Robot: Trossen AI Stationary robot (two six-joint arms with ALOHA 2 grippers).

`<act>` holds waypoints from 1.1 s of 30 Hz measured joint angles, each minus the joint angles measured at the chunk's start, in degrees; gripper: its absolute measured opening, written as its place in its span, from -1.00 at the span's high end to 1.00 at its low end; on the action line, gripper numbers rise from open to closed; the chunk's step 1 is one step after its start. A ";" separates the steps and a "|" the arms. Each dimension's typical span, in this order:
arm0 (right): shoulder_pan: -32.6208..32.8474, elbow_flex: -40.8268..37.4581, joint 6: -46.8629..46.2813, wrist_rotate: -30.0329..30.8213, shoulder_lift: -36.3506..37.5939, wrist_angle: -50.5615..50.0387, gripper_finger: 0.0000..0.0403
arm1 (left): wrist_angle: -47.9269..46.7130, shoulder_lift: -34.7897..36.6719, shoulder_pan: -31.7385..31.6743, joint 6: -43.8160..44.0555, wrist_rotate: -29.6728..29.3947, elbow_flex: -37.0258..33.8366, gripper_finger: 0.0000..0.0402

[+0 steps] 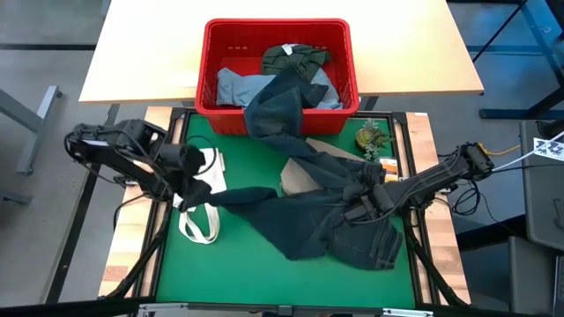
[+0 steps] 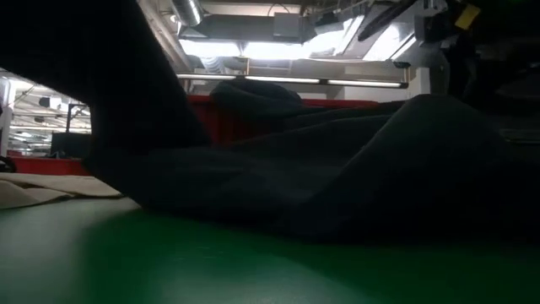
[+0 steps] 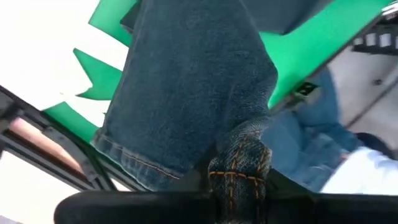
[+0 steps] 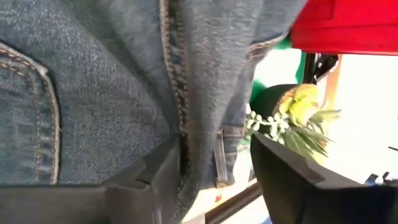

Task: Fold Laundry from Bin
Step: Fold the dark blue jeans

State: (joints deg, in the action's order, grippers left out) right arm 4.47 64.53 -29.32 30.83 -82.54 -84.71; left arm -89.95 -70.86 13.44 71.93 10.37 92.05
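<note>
The red bin [image 1: 278,75] stands at the far side and holds olive-green [image 1: 295,58] and light blue [image 1: 238,86] laundry. Dark navy jeans [image 1: 326,220] trail from the bin's front rim onto the green mat [image 1: 256,264]; in the low view they [image 2: 354,186] fill the middle. My left gripper [image 1: 189,195] is at the mat's left, shut on a leg end of the jeans. My right gripper [image 1: 368,206] stands open over the jeans' waist at the mat's right, with a waistband fold [image 4: 205,124] by its fingers. Beige trousers [image 1: 304,176] lie under the jeans. My left gripper [image 3: 239,196] pinches a bunched fold of the jeans' leg hem [image 3: 239,168] between its two fingers, coming steeply from above. The leg spreads away from the fingers toward the mat's middle, slack. My right gripper's one finger [image 4: 158,180] lies beside the denim; whether it touches, I cannot tell.
A white tote bag [image 1: 204,189] with looped straps lies on the mat under my left gripper. A small potted plant [image 1: 372,137] stands at the mat's far right corner, close to the bin. The mat's near left part is bare green.
</note>
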 joint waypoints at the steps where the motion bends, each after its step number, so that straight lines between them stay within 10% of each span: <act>1: 0.00 1.25 -0.28 0.02 0.00 -0.89 0.03 | -0.04 -0.20 0.68 0.03 -0.73 -0.79 0.92; 12: 0.07 17.05 4.70 -6.07 0.00 10.50 0.02 | 0.05 -3.15 3.67 -0.01 -2.29 -6.00 0.92; 23: 7.15 13.03 8.86 -23.25 -3.34 43.69 0.02 | 0.93 -3.11 3.66 -4.11 -2.55 -6.01 0.92; 33: 19.85 12.50 22.80 -8.51 -17.47 58.59 0.02 | 1.41 -3.07 6.55 -6.48 -5.99 -5.99 0.92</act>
State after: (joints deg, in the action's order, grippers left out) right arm 24.32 77.03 -6.52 22.32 -100.01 -26.11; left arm -88.53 -73.93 19.99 65.45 4.38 86.06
